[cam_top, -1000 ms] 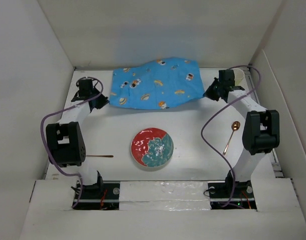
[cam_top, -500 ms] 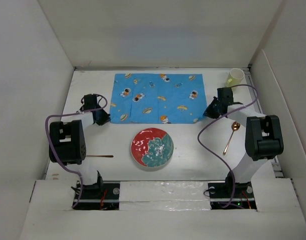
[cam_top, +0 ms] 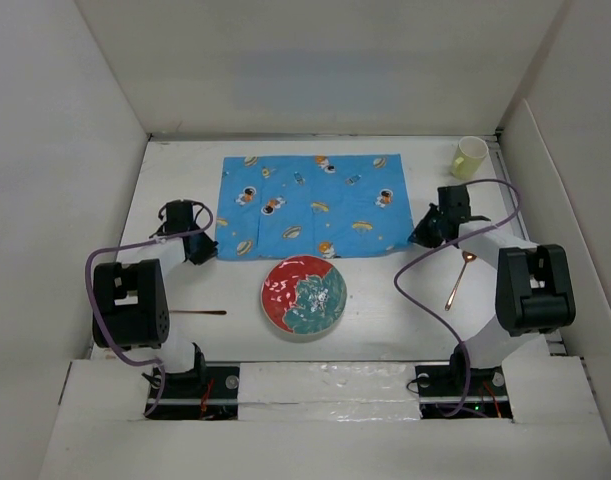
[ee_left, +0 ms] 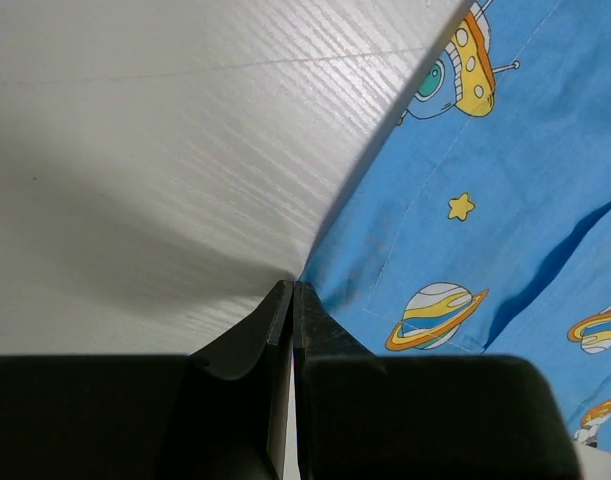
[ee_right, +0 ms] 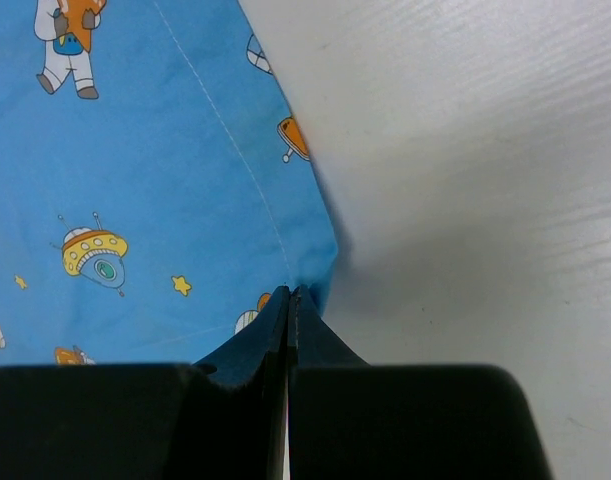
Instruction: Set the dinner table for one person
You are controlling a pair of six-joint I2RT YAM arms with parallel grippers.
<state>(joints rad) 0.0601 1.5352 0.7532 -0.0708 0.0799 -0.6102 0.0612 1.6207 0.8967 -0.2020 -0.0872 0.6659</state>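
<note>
A blue cartoon-print cloth mat [cam_top: 313, 205] lies spread on the white dinner table [cam_top: 385, 300]. My left gripper [cam_top: 207, 247] is shut on the mat's near left corner [ee_left: 315, 275]. My right gripper [cam_top: 415, 238] is shut on the mat's near right corner [ee_right: 310, 280]. Both corners sit low at the table surface. A red and teal plate [cam_top: 304, 296] stands just in front of the mat's near edge. A copper spoon [cam_top: 459, 275] lies right of the plate, under the right arm. A thin copper utensil [cam_top: 198, 313] lies left of the plate. A pale yellow cup [cam_top: 470, 156] stands at the far right.
Low white walls [cam_top: 110, 120] enclose the table on the left, back and right. Purple cables [cam_top: 415, 290] loop off both arms. The arm bases stand at the near edge.
Both grippers have pulled the mat toward the near side. It was bunched and lifted at the back; now it lies flatter and its near edge almost reaches the plate.
</note>
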